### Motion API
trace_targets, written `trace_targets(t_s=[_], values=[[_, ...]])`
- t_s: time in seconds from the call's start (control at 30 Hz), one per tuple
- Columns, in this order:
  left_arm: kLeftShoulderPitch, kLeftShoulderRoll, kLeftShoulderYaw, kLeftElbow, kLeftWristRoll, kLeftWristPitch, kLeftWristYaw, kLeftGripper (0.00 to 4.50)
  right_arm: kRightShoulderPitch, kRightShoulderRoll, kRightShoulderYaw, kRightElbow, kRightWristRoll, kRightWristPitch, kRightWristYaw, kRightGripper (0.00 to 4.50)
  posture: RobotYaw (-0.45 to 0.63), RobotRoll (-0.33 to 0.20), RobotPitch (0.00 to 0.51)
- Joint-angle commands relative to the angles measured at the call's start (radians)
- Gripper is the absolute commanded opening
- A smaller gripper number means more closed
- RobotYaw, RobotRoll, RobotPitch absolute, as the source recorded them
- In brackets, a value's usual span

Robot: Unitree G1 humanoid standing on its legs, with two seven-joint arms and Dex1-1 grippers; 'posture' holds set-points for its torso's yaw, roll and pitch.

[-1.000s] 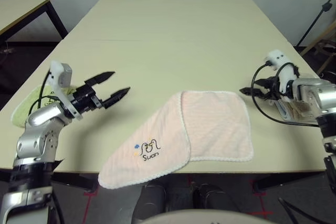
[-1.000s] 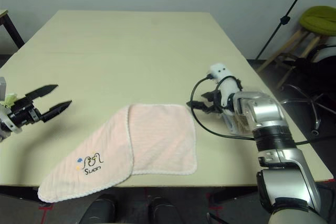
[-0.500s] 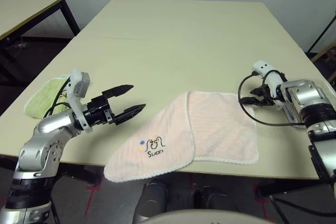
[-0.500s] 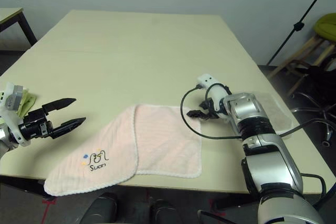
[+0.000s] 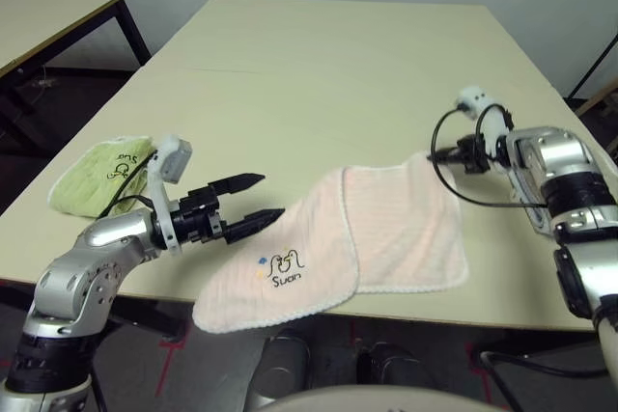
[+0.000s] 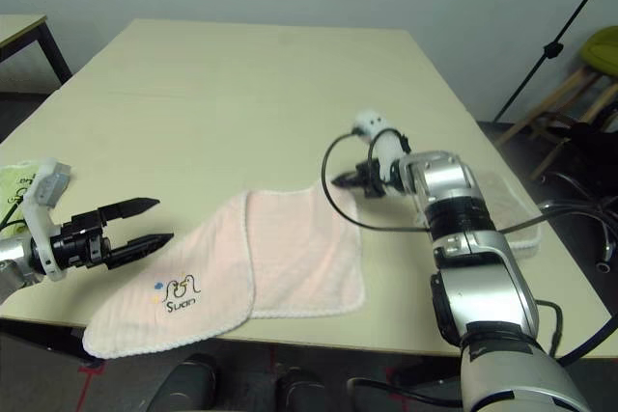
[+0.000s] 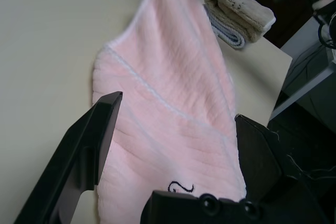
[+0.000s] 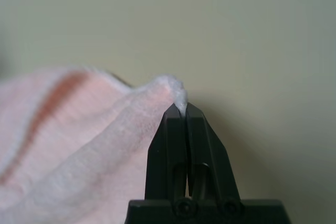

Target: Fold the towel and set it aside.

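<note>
The pale pink towel (image 5: 338, 238) lies folded over itself near the table's front edge, with the "Suan" logo (image 5: 278, 272) on its near left flap. My right gripper (image 5: 432, 154) is shut on the towel's far right corner, which is raised a little off the table; the right wrist view shows the white edging pinched at my right gripper (image 8: 180, 109). My left gripper (image 5: 259, 198) is open just left of the towel's left edge, above the table. In the left wrist view the towel (image 7: 168, 93) lies ahead between the spread fingers.
A lime-green towel (image 5: 101, 176) lies at the table's left edge behind my left arm. A beige folded towel (image 7: 239, 17) sits near the table's right edge. A second table (image 5: 58, 7) stands far left, and a green stool (image 6: 594, 41) far right.
My right gripper has moved to the towel's far right corner, shut on it and raised it slightly. My left gripper has moved right, closer to the towel's left edge.
</note>
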Motion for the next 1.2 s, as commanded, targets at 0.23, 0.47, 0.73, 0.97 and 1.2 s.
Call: trace_targets(t_s=[0.23, 0.47, 0.73, 0.97, 1.2], values=[[-0.018, -0.005, -0.04, -0.098, -0.052, 0.156, 0.109, 4.5, -0.177, 0.083, -0.139, -0.125, 0.138, 0.175, -0.143, 0.02, 0.23, 0.0, 0.076], [-0.222, -0.123, -0.173, -0.023, -0.021, 0.274, 0.268, 4.5, -0.28, 0.141, -0.202, -0.011, 0.131, 0.062, -0.313, 0.02, 0.24, 0.0, 0.091], [-0.482, -0.328, -0.415, 0.173, 0.172, 0.297, 0.387, 4.5, -0.31, 0.146, -0.177, 0.081, 0.118, -0.004, -0.336, 0.02, 0.25, 0.0, 0.103], [-0.539, -0.4, -0.566, 0.302, 0.34, 0.24, 0.393, 4.5, -0.303, 0.126, -0.178, 0.088, 0.113, 0.003, -0.341, 0.02, 0.25, 0.0, 0.11], [-0.608, -0.48, -0.676, 0.512, 0.477, 0.169, 0.348, 4.5, -0.287, 0.088, -0.176, 0.139, 0.087, -0.038, -0.351, 0.02, 0.24, 0.0, 0.074]])
